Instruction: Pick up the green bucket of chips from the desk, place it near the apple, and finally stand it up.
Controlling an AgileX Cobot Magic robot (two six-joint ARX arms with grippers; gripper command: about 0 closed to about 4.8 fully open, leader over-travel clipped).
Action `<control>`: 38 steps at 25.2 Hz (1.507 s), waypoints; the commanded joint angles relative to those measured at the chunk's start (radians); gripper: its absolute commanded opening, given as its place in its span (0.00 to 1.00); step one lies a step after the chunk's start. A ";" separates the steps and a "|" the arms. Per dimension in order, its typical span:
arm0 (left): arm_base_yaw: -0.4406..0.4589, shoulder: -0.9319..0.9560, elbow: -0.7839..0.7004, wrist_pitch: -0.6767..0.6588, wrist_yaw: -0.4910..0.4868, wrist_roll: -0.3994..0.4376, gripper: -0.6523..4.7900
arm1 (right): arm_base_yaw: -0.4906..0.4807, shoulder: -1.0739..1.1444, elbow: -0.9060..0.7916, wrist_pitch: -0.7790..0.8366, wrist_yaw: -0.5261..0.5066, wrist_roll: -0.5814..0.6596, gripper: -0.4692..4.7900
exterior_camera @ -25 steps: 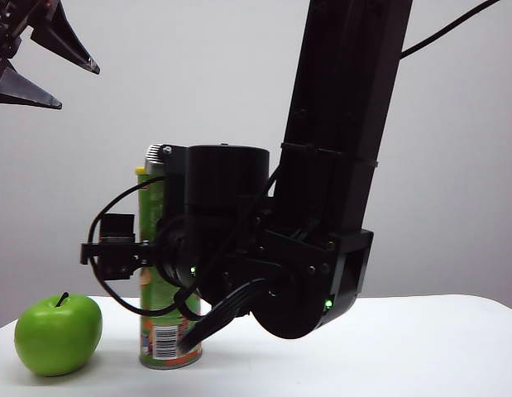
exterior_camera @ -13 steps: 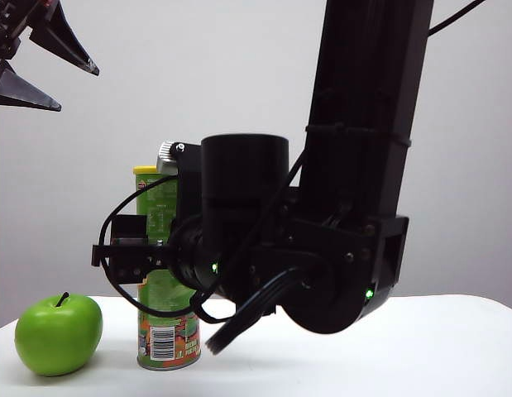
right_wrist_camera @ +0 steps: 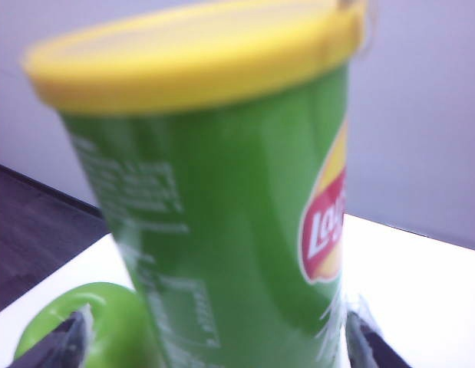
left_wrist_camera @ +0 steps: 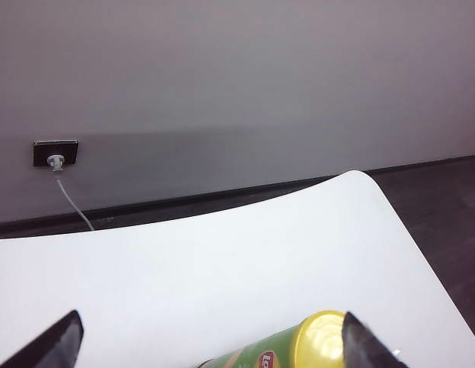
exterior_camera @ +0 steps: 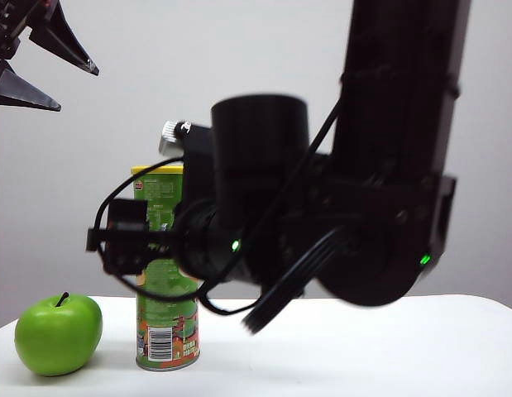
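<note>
Chip can's already upright next to the apple, so basically done.

One chip can stands on the bench just beside one apple. Right tool sits open around it without pinching, and only needs to clear off; left tool hangs open above.

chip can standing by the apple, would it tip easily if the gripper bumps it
Probably yes: the green bucket of chips stands upright on the desk, tall and slim on a narrow base, so a knock near its yellow lid could topple it. Once down, the round body would likely roll. The apple stands apart, giving no support.
</note>
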 commanded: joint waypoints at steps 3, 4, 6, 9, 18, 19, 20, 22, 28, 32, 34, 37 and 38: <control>0.000 -0.005 0.002 0.010 0.007 0.000 0.92 | 0.000 -0.093 -0.058 -0.063 0.011 0.005 1.00; 0.000 -0.005 0.002 0.010 0.007 0.000 0.92 | 0.000 -0.129 -0.080 -0.062 0.017 0.004 1.00; 0.001 -0.006 0.003 0.009 0.008 -0.005 0.92 | -0.002 -0.198 -0.108 -0.071 0.018 0.006 1.00; 0.001 -0.034 0.009 -0.051 0.008 0.010 0.90 | -0.001 -0.343 -0.137 -0.209 0.018 0.019 1.00; 0.003 -0.274 0.008 -0.306 -0.113 0.165 0.90 | -0.023 -0.817 -0.138 -0.859 0.012 0.019 1.00; 0.003 -0.299 0.008 -0.350 -0.112 0.166 0.90 | -0.049 -0.909 -0.138 -0.962 0.005 0.020 1.00; 0.003 -0.310 0.008 -0.379 -0.113 0.166 0.90 | -0.068 -0.960 -0.138 -1.011 -0.008 0.024 1.00; 0.002 -0.348 0.008 -0.499 -0.113 0.206 0.90 | -0.127 -1.102 -0.137 -1.155 -0.060 0.049 1.00; 0.002 -0.531 -0.013 -0.586 -0.203 0.245 0.90 | -0.296 -1.446 -0.137 -1.506 -0.101 0.049 0.72; 0.002 -0.667 -0.122 -0.583 -0.310 0.196 0.90 | -0.370 -1.632 -0.138 -1.663 -0.179 0.049 0.58; 0.001 -0.727 -0.202 -0.585 -0.357 0.170 0.90 | -0.377 -1.727 -0.138 -1.772 -0.222 0.041 0.58; 0.001 -0.823 -0.278 -0.537 -0.370 0.147 0.90 | -0.377 -1.806 -0.138 -1.883 -0.204 0.018 0.47; 0.001 -0.856 -0.298 -0.519 -0.393 0.137 0.90 | -0.378 -1.829 -0.138 -1.907 -0.175 0.018 0.46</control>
